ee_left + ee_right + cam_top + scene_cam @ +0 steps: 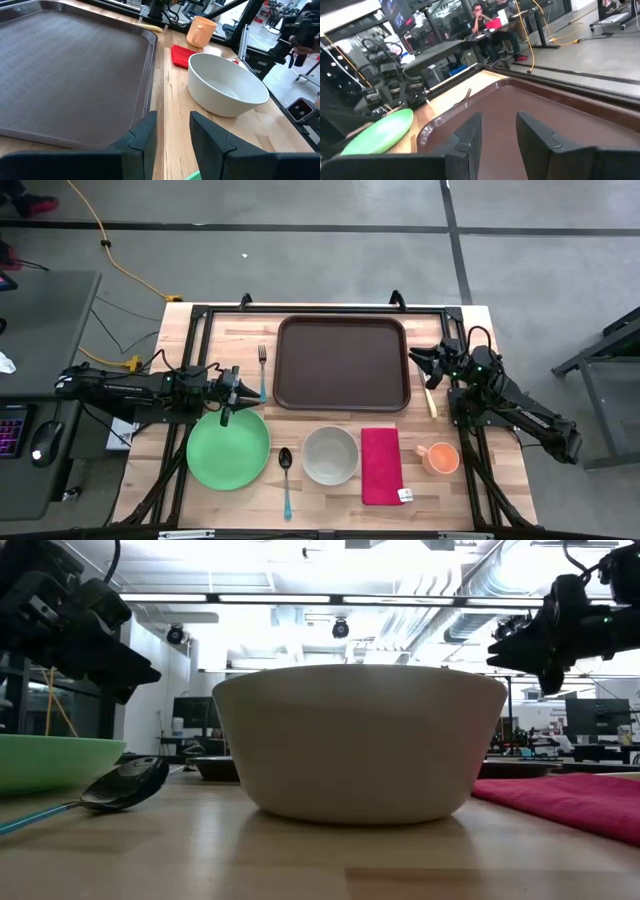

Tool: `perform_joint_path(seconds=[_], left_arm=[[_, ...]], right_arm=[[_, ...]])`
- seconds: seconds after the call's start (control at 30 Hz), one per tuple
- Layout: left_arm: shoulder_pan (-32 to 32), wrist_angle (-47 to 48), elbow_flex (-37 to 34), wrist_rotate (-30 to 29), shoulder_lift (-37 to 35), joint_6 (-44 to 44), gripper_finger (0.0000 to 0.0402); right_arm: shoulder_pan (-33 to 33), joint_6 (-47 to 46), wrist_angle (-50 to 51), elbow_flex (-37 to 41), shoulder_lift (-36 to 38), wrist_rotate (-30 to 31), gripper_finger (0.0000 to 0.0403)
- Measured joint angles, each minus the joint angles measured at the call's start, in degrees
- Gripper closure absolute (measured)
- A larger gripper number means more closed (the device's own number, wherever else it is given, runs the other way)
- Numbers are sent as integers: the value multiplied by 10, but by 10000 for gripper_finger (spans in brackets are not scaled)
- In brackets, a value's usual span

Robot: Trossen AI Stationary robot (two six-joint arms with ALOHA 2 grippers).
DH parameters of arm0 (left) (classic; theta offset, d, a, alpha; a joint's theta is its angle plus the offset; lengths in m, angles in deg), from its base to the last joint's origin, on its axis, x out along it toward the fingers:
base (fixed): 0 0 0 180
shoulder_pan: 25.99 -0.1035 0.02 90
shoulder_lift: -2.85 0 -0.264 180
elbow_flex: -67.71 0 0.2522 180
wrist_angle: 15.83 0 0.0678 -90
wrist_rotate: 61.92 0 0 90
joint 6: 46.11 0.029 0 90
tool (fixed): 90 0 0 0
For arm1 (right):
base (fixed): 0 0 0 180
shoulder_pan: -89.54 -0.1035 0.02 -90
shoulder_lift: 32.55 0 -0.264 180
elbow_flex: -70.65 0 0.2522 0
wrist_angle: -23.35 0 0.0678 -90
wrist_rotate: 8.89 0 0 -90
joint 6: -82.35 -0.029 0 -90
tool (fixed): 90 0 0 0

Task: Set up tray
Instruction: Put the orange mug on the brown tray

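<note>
The dark brown tray (343,363) lies flat at the table's far middle, with nothing on it. My left gripper (238,387) hovers open beside the tray's left edge, above the far rim of the green plate (228,448); its wrist view looks past the open fingers (173,125) across the tray (70,65). My right gripper (418,360) hovers open just off the tray's right edge, pointing over the tray (560,115). Neither gripper has anything between its fingers.
Along the near side lie a spoon (286,480), a white bowl (330,455), a red napkin (381,465) and an orange cup (439,458). A fork (262,370) lies left of the tray, a pale-handled utensil (431,402) to its right. People sit in the room beyond.
</note>
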Motion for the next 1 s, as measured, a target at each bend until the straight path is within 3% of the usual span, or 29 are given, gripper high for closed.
perform_joint_path(seconds=[0.17,0.73,1.0], left_arm=[[0,0,0,0,0,0,257],[0,0,0,0,0,0,257],[0,0,0,0,0,0,256]], right_arm=[[0,53,138,-71,0,6,304],[-1,55,191,-253,0,24,304],[-1,26,313,-335,-27,-29,304]])
